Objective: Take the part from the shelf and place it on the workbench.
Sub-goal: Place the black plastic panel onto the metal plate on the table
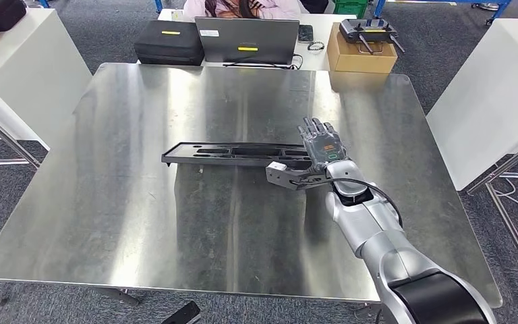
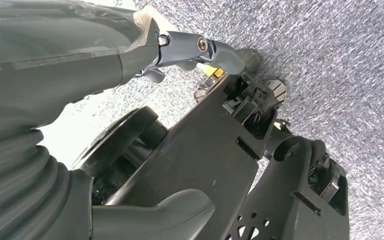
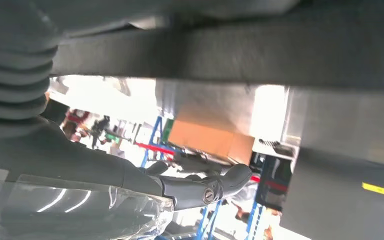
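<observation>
Looking down from the head view, you are seeing the part (image 1: 236, 154) — a long, flat black piece — lying flat on the steel workbench (image 1: 141, 223), near the middle and running parallel to the far edge. Your right hand (image 1: 322, 147) is sitting at the part's right end, palm down, its fingers extending straight and close together toward the far edge. Those fingers are open and are not gripping the part. In the right wrist view the fingers are reaching out under a dark blurred band, and the thumb is hidden there.

Your left hand (image 2: 55, 90) is hanging beside the robot's body over grey carpet (image 2: 340, 60); the thumb (image 2: 205, 50) is sticking out straight with nothing in it, and how the other fingers are lying you cannot tell.

Beyond the workbench's far edge a white table (image 1: 317, 50) is carrying a black case (image 1: 170, 42), a laptop (image 1: 247, 40), a phone (image 1: 305, 32) and a cardboard box (image 1: 361, 57) with a controller (image 1: 367, 30) on top. A person (image 1: 239, 8) is sitting behind the laptop. White tables (image 1: 492, 101) are also standing off both side edges.
</observation>
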`<state>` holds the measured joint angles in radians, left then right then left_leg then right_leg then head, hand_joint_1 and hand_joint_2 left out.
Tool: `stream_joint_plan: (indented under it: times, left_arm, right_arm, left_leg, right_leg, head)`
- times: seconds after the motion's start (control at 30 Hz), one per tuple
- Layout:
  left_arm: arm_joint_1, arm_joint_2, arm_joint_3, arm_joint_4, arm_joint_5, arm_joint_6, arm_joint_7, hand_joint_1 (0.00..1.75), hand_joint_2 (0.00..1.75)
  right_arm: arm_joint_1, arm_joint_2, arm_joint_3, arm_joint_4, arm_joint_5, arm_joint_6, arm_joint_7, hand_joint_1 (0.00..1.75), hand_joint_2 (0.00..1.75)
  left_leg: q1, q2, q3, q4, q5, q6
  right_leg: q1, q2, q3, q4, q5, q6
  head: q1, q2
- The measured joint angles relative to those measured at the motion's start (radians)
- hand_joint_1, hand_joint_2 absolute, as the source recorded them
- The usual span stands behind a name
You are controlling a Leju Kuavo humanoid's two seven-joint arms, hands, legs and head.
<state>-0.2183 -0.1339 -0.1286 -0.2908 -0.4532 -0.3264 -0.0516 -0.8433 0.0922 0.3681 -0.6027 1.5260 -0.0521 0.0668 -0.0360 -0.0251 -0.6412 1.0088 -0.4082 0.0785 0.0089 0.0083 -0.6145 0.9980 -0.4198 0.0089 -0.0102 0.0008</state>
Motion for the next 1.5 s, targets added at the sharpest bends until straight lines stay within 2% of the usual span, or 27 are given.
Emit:
stream_joint_plan:
  times: [0.73, 0.93, 1.27, 1.5]
  left_arm:
    - [-0.001, 0.010, -0.016, 0.005, 0.005, -0.004, -0.010, 0.00, 1.75]
    - [-0.001, 0.010, -0.018, 0.005, 0.013, 0.004, -0.012, 0.00, 1.75]
    - [-0.002, 0.014, -0.025, 0.006, 0.020, 0.006, -0.012, 0.00, 1.75]
    - [-0.002, 0.017, -0.031, 0.007, 0.027, 0.011, -0.011, 0.00, 1.75]
  right_arm:
    - [-0.016, -0.019, 0.033, -0.075, -0.035, 0.011, -0.033, 0.00, 0.00]
    - [-0.009, -0.031, 0.043, -0.154, -0.068, -0.009, -0.062, 0.00, 0.00]
    - [0.001, -0.051, 0.081, -0.198, -0.193, 0.089, -0.138, 0.00, 0.00]
    - [0.010, -0.058, 0.125, -0.198, -0.229, 0.100, -0.155, 0.00, 0.00]
  left_leg:
    - [0.000, 0.000, 0.000, 0.000, 0.000, 0.000]
    - [0.000, 0.000, 0.000, 0.000, 0.000, 0.000]
    - [0.000, 0.000, 0.000, 0.000, 0.000, 0.000]
    - [0.000, 0.000, 0.000, 0.000, 0.000, 0.000]
  right_leg:
    - [0.000, 0.000, 0.000, 0.000, 0.000, 0.000]
    - [0.000, 0.000, 0.000, 0.000, 0.000, 0.000]
    - [0.000, 0.000, 0.000, 0.000, 0.000, 0.000]
    - [0.000, 0.000, 0.000, 0.000, 0.000, 0.000]
  head:
    - [0.000, 0.000]
    - [0.000, 0.000]
    - [0.000, 0.000]
    - [0.000, 0.000]
